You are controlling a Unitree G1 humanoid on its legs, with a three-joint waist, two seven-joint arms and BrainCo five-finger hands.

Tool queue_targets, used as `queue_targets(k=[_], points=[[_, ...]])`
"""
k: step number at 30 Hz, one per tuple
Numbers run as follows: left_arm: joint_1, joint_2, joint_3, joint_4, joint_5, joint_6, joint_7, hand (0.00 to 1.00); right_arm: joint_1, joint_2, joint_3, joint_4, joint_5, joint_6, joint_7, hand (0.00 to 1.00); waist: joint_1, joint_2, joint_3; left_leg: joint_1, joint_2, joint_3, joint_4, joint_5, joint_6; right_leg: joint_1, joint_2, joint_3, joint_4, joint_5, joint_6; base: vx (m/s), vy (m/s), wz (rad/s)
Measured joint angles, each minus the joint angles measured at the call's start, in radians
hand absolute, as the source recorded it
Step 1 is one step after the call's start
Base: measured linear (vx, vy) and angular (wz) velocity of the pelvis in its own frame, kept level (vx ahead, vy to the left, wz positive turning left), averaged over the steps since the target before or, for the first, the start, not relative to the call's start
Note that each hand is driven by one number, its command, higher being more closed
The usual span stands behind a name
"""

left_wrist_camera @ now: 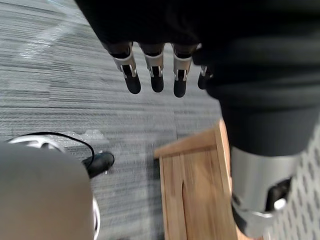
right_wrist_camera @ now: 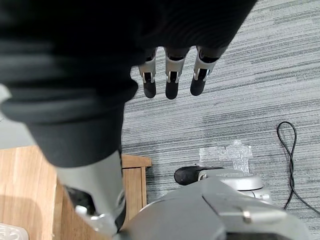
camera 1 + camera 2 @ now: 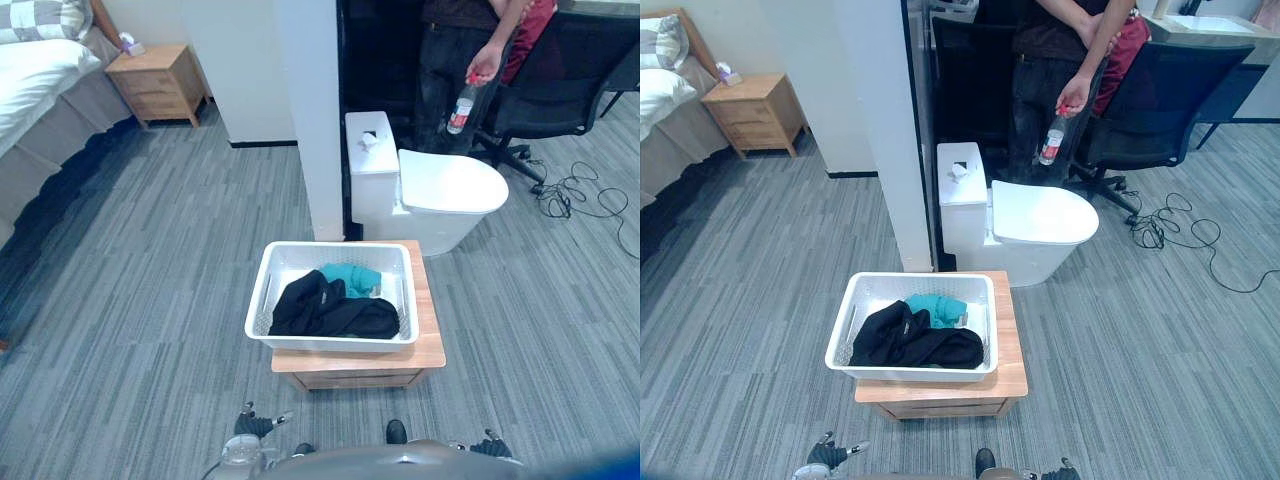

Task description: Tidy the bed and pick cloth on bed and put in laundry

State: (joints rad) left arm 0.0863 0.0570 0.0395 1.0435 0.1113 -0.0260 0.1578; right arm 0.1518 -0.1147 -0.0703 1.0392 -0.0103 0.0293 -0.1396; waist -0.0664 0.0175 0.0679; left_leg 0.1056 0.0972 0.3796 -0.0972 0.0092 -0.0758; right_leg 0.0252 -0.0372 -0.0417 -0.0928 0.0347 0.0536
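— Where does the laundry lie?

— A black cloth (image 3: 335, 312) lies bunched in the white laundry basket (image 3: 262, 290), spread across its near half. A teal cloth (image 3: 352, 278) sits just behind it, touching it, toward the far wall of the basket.

— And the basket?

— It stands on a low wooden tabletop (image 3: 432, 340) on the grey striped carpet (image 3: 150, 300), in front of a white toilet (image 3: 450, 190) with its lid down.

— What are the robot's hands doing?

— The left hand (image 1: 154, 67) hangs over the carpet by the near corner of the tabletop, fingers straight and apart, holding nothing. The right hand (image 2: 172, 72) hangs the same way at the other near corner, fingers loose and empty. Both cloths lie ahead of the hands, up in the basket, well apart from either one.

— The bed?

— The bed (image 3: 40, 70) shows at the far left with white bedding and a checked pillow, a wooden nightstand (image 3: 160, 82) beside it, well away from the basket.

— Anyone else in the room?

— A person (image 3: 1060, 50) stands behind the toilet, one hand dangling a bottle (image 3: 460, 108) with a red cap, next to a black office chair (image 3: 570, 80)
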Motion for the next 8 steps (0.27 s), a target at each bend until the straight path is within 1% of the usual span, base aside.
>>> queue_targets(k=[3,8], points=[[-0.007,-0.001,-0.037,0.001,-0.002,0.001,-0.008,0.0,-0.002,0.0,0.0,0.0,0.0,0.0,0.008,0.0,0.0,-0.001,0.0,0.002,-0.003,0.0,0.0,0.0,0.002,0.002,0.001,0.0,0.0,0.0,0.0,0.02,0.014,0.0],[-0.007,0.0,-0.055,0.002,-0.007,0.0,-0.024,0.0,-0.011,-0.002,0.005,0.001,0.0,0.0,0.023,0.0,-0.001,-0.001,0.0,0.018,-0.003,0.0,0.0,-0.006,0.0,0.019,0.003,-0.001,-0.001,-0.004,-0.002,0.03,0.011,0.0]])
